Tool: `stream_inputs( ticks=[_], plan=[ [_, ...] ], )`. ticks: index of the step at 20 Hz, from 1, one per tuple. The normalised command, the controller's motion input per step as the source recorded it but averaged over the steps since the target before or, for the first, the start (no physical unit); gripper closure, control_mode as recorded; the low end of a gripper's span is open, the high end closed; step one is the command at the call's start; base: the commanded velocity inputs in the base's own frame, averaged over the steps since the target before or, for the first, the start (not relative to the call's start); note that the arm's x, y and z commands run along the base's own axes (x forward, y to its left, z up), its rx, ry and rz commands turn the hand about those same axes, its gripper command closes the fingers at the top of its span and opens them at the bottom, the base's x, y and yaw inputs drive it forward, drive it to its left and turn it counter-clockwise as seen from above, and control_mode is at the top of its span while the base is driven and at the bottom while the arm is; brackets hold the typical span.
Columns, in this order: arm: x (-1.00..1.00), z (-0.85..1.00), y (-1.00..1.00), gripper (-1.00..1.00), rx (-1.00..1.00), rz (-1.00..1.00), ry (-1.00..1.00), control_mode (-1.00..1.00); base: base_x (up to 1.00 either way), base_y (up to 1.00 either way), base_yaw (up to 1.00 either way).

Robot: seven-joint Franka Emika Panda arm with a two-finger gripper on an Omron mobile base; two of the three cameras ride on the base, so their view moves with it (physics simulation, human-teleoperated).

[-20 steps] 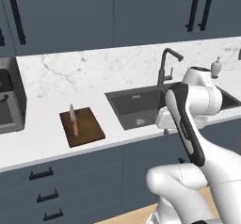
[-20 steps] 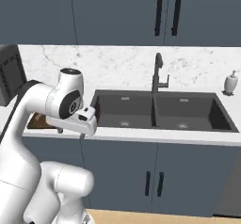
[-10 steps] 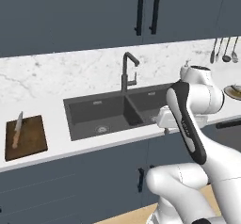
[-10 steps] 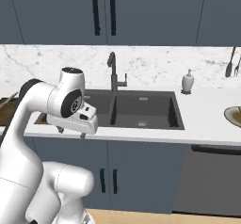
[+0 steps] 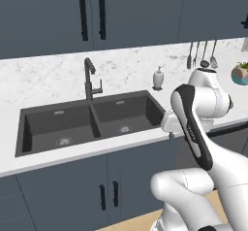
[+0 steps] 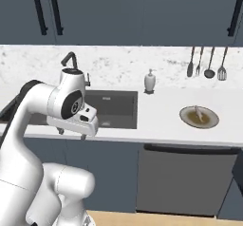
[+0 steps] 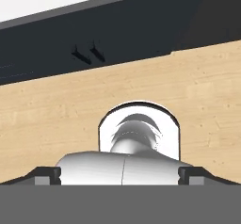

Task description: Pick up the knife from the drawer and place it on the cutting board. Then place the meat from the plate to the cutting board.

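Gripper point(image 6: 72, 133): hangs off the folded arm at counter-edge height in front of the sink point(image 6: 111, 107), fingers pointing down; jaws spread wide, nothing between them. In the hand view the two dark fingertips point(image 7: 43, 175) sit far apart at the bottom corners, looking down at the pale wood floor point(image 7: 197, 100) and the dark cabinet fronts point(image 7: 117, 35). Plate point(image 6: 199, 117): round, olive-brown centre, paler rim, flat on the white counter point(image 6: 161, 111) to the right of the sink, above a dark appliance front point(image 6: 182, 180), well apart from the gripper. Meat point(image 6: 200, 114): slim pale piece lying on the plate. Sink, left base view point(image 5: 87, 123): dark double basin, black tap point(image 5: 89, 79) behind the divider. Soap bottle point(image 6: 150, 82): white, upright on the counter against the marble backsplash, between sink and plate. Utensils point(image 6: 206, 63): four hanging on the wall above and behind the plate. Bowl point(image 5: 240, 74): at the right edge of the left base view, holding something green. Upper cabinets point(image 5: 92, 11): slate blue, black bar handles.
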Motion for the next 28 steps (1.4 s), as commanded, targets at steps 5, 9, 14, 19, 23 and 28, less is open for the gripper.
stream_inputs(
  ticks=[5,9,14,19,23,28],
  plan=[
    [0.0,0.0,0.0,-1.0,0.0,0.0,0.0,1.0,0.0,-0.62,0.0],
    [0.0,0.0,0.0,-1.0,0.0,0.0,0.0,1.0,0.0,-0.41,-0.02],
    [0.0,0.0,0.0,-1.0,0.0,0.0,0.0,1.0,0.05,-0.54,-0.05],
    [0.0,0.0,0.0,-1.0,0.0,0.0,0.0,1.0,0.06,-0.62,-0.02],
    [0.0,0.0,0.0,-1.0,0.0,0.0,0.0,1.0,0.18,-0.47,-0.03],
    [0.0,0.0,0.0,-1.0,0.0,0.0,0.0,1.0,0.27,-0.18,-0.01]
  ],
)
